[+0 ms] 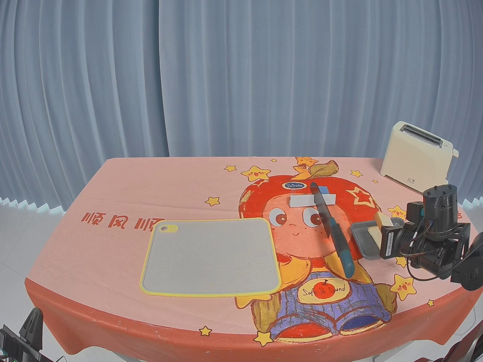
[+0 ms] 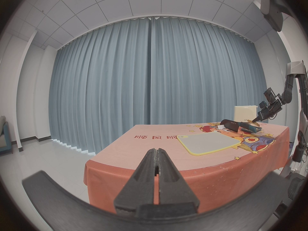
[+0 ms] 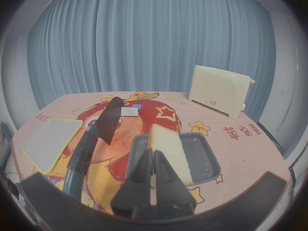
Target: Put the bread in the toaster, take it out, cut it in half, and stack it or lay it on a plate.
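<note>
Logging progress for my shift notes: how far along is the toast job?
Nothing looks done yet: the bread slice sits tilted in the grey tray, still whole. In hand: the right gripper is shut at the slice, though whether it grips it is unclear. Left: toaster, then knife and cutting board, then plating.

Hd high, wrists low, shared table (image 1: pixel 126 187)

Right gripper (image 3: pixel 153 158) sits low at the grey tray (image 3: pixel 205 158), fingers pinched together right against the bread (image 3: pixel 170 148), which leans tilted in the tray. Knife (image 3: pixel 86 145) lies just beside the tray, cream toaster (image 3: pixel 219 92) near the desk's (image 3: pixel 250 151) far edge, cutting board (image 3: pixel 48 141) beyond the knife.
</note>
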Tool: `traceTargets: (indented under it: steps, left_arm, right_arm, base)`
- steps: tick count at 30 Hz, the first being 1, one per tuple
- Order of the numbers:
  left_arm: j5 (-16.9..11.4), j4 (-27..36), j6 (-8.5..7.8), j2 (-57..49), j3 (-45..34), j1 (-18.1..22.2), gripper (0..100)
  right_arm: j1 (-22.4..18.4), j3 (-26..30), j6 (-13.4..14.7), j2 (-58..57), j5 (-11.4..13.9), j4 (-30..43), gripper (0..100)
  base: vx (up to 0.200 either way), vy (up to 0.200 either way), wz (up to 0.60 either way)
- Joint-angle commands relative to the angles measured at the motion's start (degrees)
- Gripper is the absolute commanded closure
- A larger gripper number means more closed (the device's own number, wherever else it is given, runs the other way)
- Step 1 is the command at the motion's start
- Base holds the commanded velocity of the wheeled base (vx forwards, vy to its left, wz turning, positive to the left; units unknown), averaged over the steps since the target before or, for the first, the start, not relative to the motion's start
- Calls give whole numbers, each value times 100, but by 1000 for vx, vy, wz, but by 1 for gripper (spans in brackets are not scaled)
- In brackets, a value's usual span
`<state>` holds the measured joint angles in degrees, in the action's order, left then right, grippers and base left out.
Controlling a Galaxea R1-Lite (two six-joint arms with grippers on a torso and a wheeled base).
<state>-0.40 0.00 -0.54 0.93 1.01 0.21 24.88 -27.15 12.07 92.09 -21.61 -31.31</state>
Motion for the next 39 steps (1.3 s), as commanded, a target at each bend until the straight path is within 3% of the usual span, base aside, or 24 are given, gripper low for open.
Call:
traceTargets:
  steps: [1,25,39]
  left_arm:
    - [-4,0,1,-93,-101,-3,100]
    - [-4,0,1,-93,-101,-3,100]
    - [-4,0,1,-93,-101,-3,100]
  right_arm:
    - [-1,34,-47,143,-1,-7,100]
    - [-62,-71,-56,248,-1,-25,100]
    - [-89,-124,-302,319,8,-16,100]
  base:
    - [0,0,0]
    - [0,0,0]
    - [0,0,0]
